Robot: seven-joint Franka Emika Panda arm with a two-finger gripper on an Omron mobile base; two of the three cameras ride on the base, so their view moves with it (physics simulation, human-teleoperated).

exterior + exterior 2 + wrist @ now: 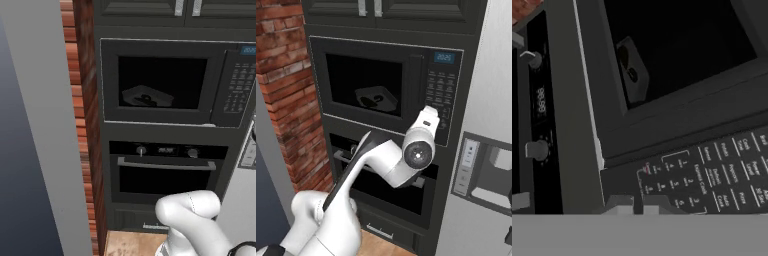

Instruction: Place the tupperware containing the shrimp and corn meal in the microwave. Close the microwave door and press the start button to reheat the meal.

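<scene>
The microwave (160, 82) is set in the dark cabinet wall, and the microwave door (363, 85) stands closed, its vertical handle (416, 87) beside the keypad. Through the glass the tupperware (147, 96) (376, 99) (632, 70) rests inside; the meal in it shows only as dark shapes. My gripper (637, 205) is shut with nothing between its tips, close in front of the lower keypad (712, 175). From the right base, my hand (428, 120) hovers at the keypad's (440, 92) lower edge.
Below the microwave sits the black oven (165, 170) with knobs and a horizontal bar handle. A brick wall (286, 75) stands to the left. To the right is a grey fridge with a dispenser (486, 170). Upper cabinets (175, 10) hang above.
</scene>
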